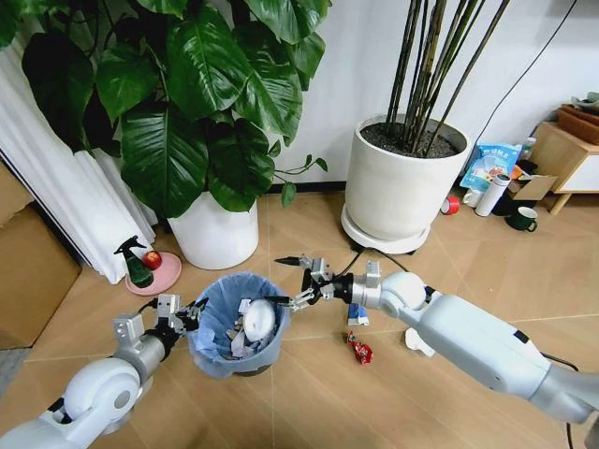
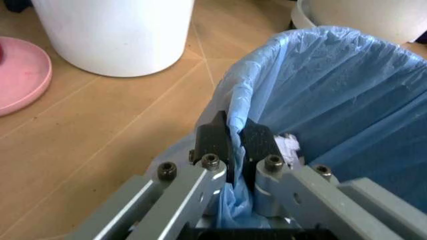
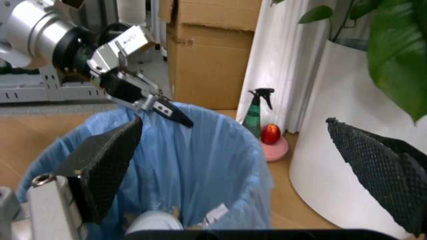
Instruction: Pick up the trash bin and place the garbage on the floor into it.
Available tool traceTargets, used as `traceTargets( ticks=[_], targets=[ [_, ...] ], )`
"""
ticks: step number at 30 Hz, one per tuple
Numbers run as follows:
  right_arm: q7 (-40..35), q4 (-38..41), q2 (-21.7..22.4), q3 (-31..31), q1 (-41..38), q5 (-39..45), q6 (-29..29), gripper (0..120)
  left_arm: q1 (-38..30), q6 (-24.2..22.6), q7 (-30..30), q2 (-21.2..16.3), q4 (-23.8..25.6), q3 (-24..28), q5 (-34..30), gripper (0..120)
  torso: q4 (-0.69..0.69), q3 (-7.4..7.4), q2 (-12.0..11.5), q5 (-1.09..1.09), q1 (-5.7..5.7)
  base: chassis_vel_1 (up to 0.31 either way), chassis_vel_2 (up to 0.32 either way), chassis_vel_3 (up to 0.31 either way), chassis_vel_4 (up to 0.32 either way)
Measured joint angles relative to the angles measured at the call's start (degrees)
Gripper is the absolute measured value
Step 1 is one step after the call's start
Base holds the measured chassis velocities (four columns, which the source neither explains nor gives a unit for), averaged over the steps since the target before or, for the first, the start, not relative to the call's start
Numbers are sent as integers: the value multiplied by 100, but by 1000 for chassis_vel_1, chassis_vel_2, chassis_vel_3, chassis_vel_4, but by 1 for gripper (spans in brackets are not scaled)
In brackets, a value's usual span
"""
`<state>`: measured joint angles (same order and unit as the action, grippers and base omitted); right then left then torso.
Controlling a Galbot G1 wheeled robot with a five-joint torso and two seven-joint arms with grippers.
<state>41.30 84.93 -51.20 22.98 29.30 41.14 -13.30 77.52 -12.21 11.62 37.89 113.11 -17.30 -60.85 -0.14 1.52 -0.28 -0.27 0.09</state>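
I hold the trash bin (image 1: 234,323) with my left gripper (image 1: 184,316), at 9 o'clock on its rim; its fingers (image 2: 215,141) are clenched on the folded blue bag. The bin sits on the floor in front of the white pot (image 1: 215,234). It looks light, but the liner is thin and slippery, so I judge the hold should include the stiff rim, not only the plastic. My right gripper (image 1: 301,281) hovers over the rim at 2 o'clock, fingers spread and holding nothing. Inside the bin lie white paper pieces (image 1: 257,320). On the floor at 3 o'clock of the bin rest a red wrapper (image 1: 359,351) and a blue-white packet (image 1: 357,316); both seem light and soft, easy to pinch in the middle.
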Motion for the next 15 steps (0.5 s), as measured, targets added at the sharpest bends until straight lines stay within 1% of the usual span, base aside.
traceTargets(
  ticks=[10,12,13,14,15],
  targets=[
    [-67,-137,-22,-360,220,-95,-50,100,11,53,-96,-17,0,26,-82,0,1,0,0,0,0,0,0,0,0],
    [-532,-121,40,-530,398,-100,41,100,47,53,-42,-19,-14,2,-82,0,2,0,0,-1,0,0,0,0,0],
    [-532,-121,40,-530,398,-100,41,100,47,53,-42,-19,-14,2,-82,0,2,0,0,-1,0,0,0,0,0],
    [-806,-108,77,-604,502,-91,90,100,68,51,-26,-19,-18,-26,-82,0,2,0,0,-2,0,0,0,0,0],
    [-1350,-95,125,-769,732,-88,200,100,116,45,-4,-20,-26,-97,-74,0,0,0,0,0,0,0,0,0,0]
  ],
)
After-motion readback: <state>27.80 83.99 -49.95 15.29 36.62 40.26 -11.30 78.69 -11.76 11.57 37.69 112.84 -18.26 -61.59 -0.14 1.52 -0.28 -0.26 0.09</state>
